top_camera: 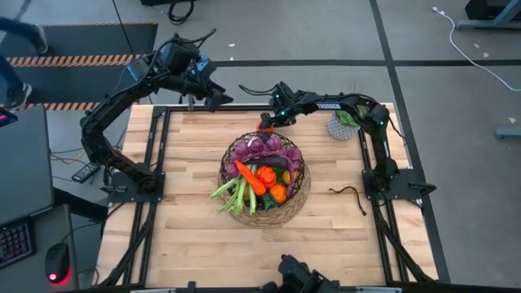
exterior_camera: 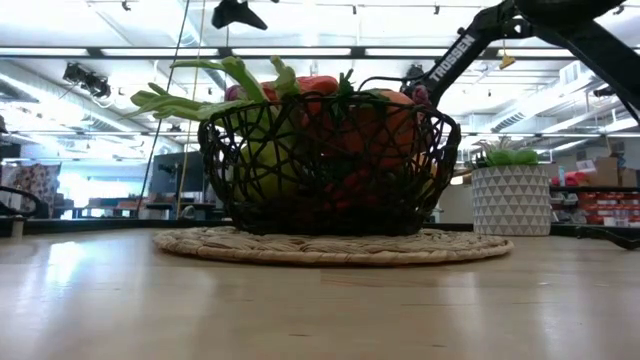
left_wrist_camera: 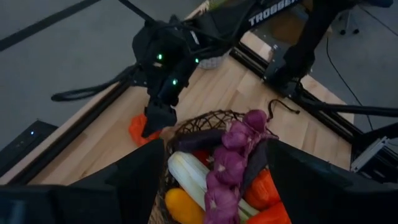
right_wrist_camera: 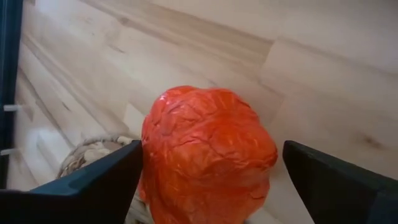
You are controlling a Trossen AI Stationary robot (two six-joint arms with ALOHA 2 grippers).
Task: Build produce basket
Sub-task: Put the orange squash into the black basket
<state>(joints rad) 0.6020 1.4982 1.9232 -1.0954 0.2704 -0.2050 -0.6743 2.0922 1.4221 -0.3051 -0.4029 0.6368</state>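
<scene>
My right gripper (top_camera: 267, 124), just behind the basket (top_camera: 303, 194), has its fingers spread around an orange pepper (right_wrist_camera: 205, 155); next I must pinch it and lift it in.

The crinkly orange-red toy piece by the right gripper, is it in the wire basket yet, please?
Out. The crinkly orange-red piece lies on the table by the dark wire basket rim, at the right gripper.

Left arm bent high at upper left of the high view, left gripper (top_camera: 213, 98) raised, fingers (left_wrist_camera: 124, 186) spread wide. Right arm stretched leftward across upper centre, right gripper (top_camera: 267, 124) tipped down, fingers (right_wrist_camera: 93, 180) parted either side of an orange piece.
</scene>
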